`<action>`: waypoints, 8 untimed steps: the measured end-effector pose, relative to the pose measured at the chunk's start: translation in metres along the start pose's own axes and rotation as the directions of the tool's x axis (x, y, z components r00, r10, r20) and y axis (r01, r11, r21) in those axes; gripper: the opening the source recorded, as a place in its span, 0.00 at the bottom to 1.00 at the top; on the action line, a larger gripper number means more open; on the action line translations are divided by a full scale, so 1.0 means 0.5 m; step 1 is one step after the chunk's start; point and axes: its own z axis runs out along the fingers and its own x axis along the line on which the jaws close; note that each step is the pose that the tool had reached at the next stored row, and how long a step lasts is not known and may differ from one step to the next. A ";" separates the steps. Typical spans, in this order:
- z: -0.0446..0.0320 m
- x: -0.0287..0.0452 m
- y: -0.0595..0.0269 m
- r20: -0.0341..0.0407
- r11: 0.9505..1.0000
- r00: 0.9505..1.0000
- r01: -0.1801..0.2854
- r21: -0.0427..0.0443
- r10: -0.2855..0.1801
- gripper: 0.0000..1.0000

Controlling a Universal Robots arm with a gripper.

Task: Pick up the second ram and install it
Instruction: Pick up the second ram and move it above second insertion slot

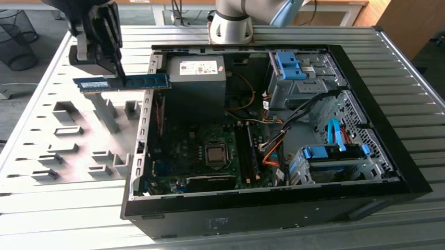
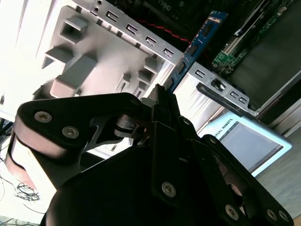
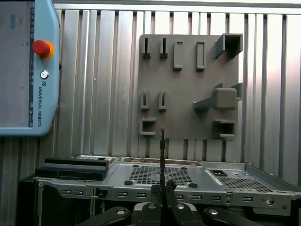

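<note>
You've got the gripper (image 1: 120,78) clamped on the second ram (image 1: 146,81), up over the case's (image 1: 389,156) 10 o'clock corner in the exterior view. Pick-up's done, install isn't. The slots (image 1: 247,153) sit around 4 o'clock from it, and I'd say seating calls for lining it up parallel.

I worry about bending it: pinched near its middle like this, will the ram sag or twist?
Probably stiff: the second ram juts straight from both sides of the gripper without drooping. Likely light, since a narrow pinch carries it. Its thin board may crack under sideways force.
</note>
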 end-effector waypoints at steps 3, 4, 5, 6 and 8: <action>0.000 0.000 -0.007 0.000 1.000 1.000 0.000 0.000 0.000 0.14; 0.000 0.000 -0.009 0.000 1.000 1.000 0.000 0.000 0.000 0.14; 0.000 0.000 -0.011 0.000 1.000 1.000 0.000 0.000 0.000 0.14; 0.000 0.000 -0.014 0.000 1.000 1.000 0.000 0.000 0.000 0.14; 0.000 0.000 -0.018 0.000 1.000 1.000 0.000 0.000 0.000 0.14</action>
